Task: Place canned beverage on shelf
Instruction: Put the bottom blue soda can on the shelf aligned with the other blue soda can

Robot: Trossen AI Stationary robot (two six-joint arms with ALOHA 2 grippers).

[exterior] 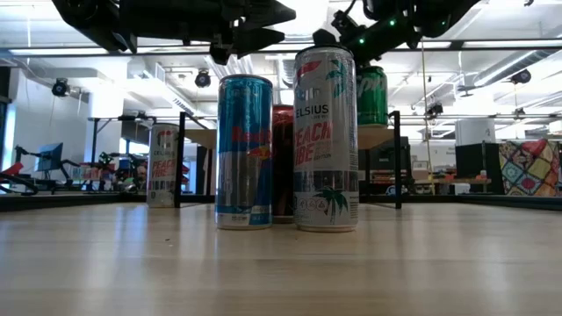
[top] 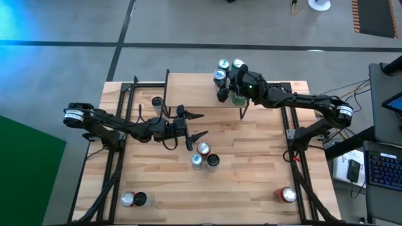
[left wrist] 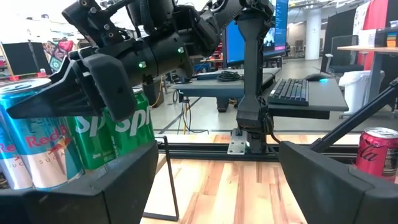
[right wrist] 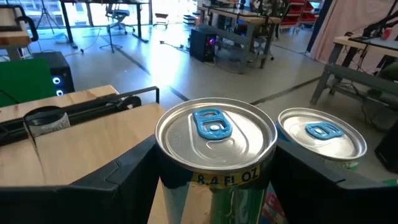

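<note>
From the high view I see my right gripper [top: 231, 93] reaching over the low light-wood shelf on thin black legs [top: 188, 88] at the far side of the pale plank desk [top: 251, 169]. Its fingers sit on either side of a blue-and-silver can [top: 237, 98] near the shelf's right end, just beside another blue-and-silver can and two green soda cans [top: 221, 69]. My left gripper [top: 200, 125] hangs over the middle of the desk, fingers spread apart and holding nothing, close to a cluster of three cans [top: 205, 157]. Two more cans [top: 134, 199] stand at the near left corner and a red can [top: 287, 195] at the near right.

In the low view a tall white-and-teal can [exterior: 326, 140], a blue-and-silver can [exterior: 244, 151] and a dark red can [exterior: 283, 162] stand together up close. Behind them a green soda can [exterior: 371, 96] stands upright on the shelf board [exterior: 373, 136].

The left wrist view shows the right gripper [left wrist: 93, 93] around the blue-and-silver can [left wrist: 34, 146], beside the green soda cans.

In the right wrist view the can's silver lid [right wrist: 214, 134] lies between the dark fingers [right wrist: 124, 180]; I cannot tell whether they press on it or stand just clear.
</note>
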